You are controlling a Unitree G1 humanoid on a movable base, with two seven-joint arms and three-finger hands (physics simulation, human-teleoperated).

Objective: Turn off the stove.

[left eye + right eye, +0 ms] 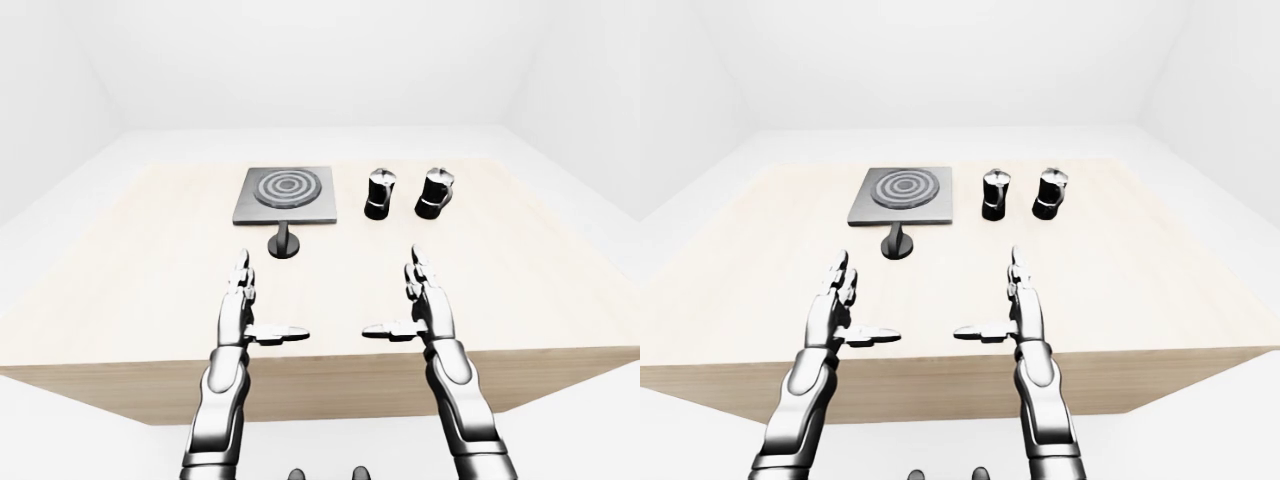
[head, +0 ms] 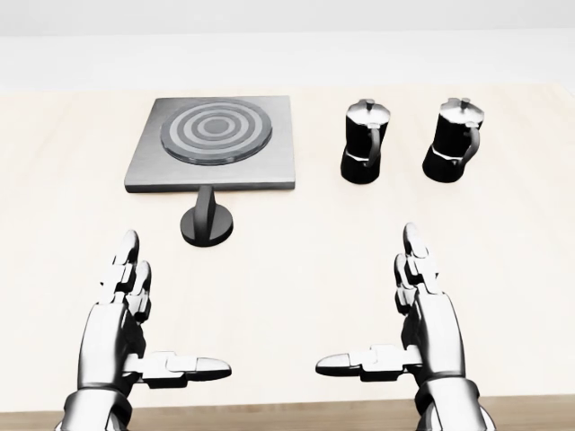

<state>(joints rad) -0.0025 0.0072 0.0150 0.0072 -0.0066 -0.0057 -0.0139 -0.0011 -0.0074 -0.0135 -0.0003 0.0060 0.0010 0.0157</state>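
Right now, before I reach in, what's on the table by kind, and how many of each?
Stove plate: 1
Stove knob: 1
Moka pots: 2, one beside the stove plate, the other further right in the head view
Total: 4 things on the table

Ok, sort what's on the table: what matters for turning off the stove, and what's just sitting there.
For the job:
stove
knob
left hand, open
right hand, open

Just sitting there:
left pot
right pot
Both stand on the table, right of the stove.
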